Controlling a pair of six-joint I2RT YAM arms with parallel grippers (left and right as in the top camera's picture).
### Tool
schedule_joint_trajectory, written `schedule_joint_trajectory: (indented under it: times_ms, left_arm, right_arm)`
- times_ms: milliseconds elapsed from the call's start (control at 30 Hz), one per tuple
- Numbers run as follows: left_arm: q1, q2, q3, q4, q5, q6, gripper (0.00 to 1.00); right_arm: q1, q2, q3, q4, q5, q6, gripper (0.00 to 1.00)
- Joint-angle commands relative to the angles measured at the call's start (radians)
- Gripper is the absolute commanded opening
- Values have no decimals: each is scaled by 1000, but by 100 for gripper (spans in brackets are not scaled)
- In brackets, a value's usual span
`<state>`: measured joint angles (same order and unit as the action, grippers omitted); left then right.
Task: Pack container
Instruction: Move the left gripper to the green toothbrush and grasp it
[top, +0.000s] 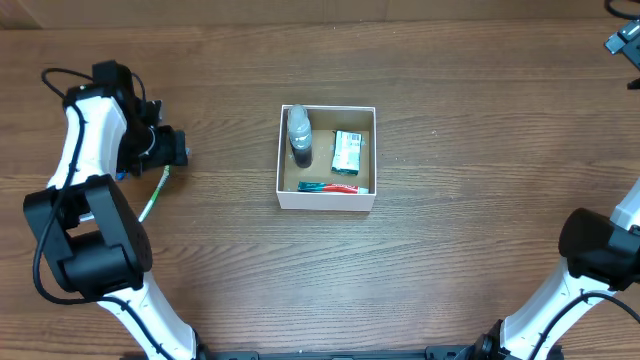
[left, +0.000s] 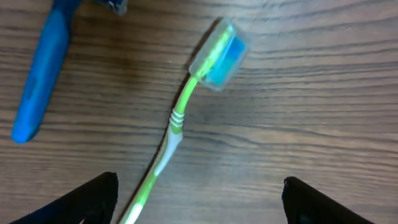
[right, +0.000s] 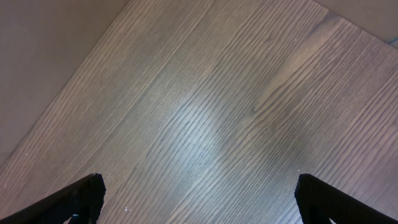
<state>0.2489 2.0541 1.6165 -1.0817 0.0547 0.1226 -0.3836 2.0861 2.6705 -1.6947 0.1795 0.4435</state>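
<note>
Container aside; left gripper apparently above toothbrush

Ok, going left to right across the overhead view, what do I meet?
green plastic toothbrush → square white-walled container, and inside it: small clear bottle with a dark lower half → green-and-white carton

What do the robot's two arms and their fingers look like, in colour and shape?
Both arms have white, rounded links joined by black joints. The left arm carries black cables looping near its wrist; the right arm shows the same white and black. The fingers are matte black wedges. No markings are legible.
</note>
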Motion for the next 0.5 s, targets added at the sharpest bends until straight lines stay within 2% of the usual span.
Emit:
schedule_joint_trajectory:
  times_ms: [0,233,400,467]
  left_arm:
    - [0,-1,-53,48,-37,19,85]
    - [0,-1,-119,100,-66,8,80]
    - [0,-1,-191,177,-85,12,80]
    - [0,-1,-201,199,-84,12,76]
  right_arm:
    - [2,-20,12,2,-1,-6,100]
    - [2,-20,12,2,-1,-6,100]
    - [2,-20,12,2,-1,-6,100]
    - [2,-20,12,2,-1,-6,100]
